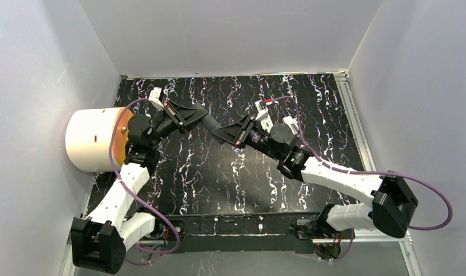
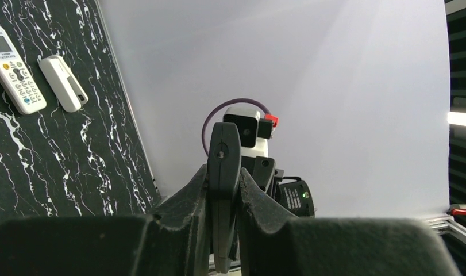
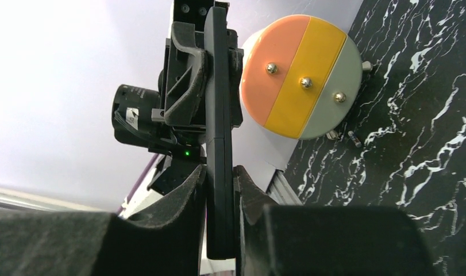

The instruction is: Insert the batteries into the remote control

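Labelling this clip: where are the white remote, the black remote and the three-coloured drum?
white remote (image 2: 15, 69), left wrist view, on its keypad.
black remote (image 3: 219, 138), right wrist view, on its narrow edge.
three-coloured drum (image 3: 302, 77), right wrist view, on the yellow middle stripe.

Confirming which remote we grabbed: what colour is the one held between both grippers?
Black; the remote shows best, edge-on, in the right wrist view.

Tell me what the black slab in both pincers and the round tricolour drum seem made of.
The black slab: likely moulded plastic, matte, with a seam across its thin edge. The round drum: probably plastic too, its face smooth and satin in orange, yellow and grey bands; its three studs glint like polished metal.
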